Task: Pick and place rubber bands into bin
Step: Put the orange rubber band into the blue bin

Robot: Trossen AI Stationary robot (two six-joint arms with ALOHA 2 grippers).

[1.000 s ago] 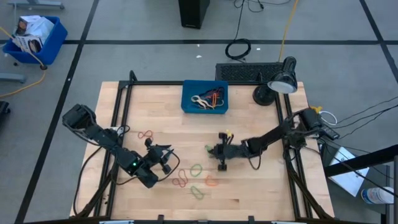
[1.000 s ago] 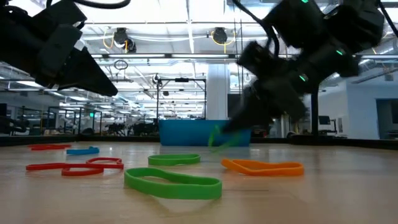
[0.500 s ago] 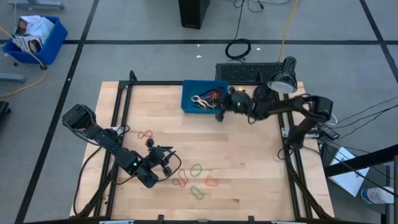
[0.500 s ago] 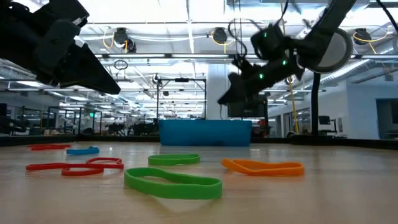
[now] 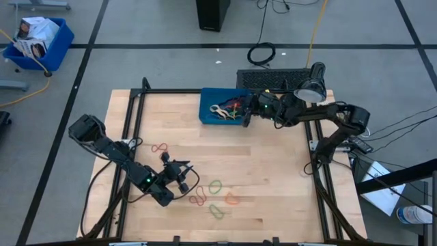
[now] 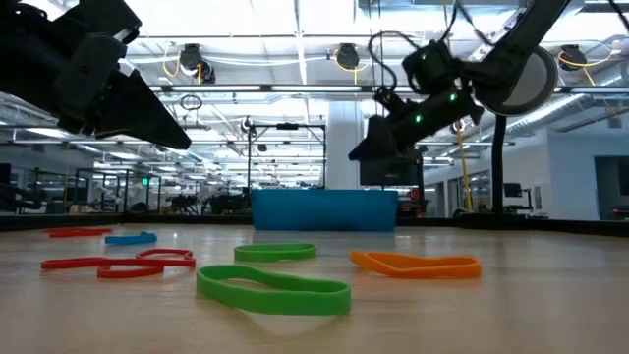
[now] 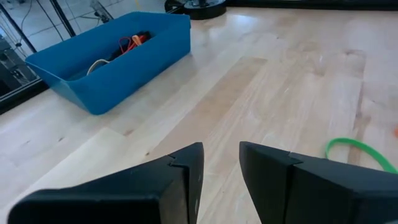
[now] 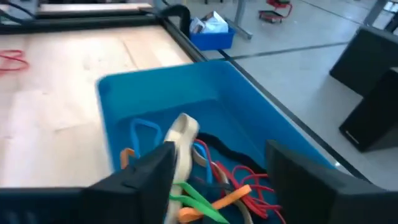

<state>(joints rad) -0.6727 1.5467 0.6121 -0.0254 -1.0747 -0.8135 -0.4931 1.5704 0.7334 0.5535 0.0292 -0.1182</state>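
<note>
the bin (image 5: 224,107) sits upper centre in the high view, a shallow blue tray with tan, red, orange and green rubber bands (image 8: 211,180) tangled inside. the right gripper (image 5: 246,117) hangs over its right edge, fingers spread and empty. loose bands (image 5: 216,186) lie lower centre near the left gripper (image 5: 183,175), slightly parted.

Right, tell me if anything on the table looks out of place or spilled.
Nothing stands out. Loose rubber bands lie flat on the table awaiting pickup, the bin sits upright, and the right hand hangs over its edge.
</note>
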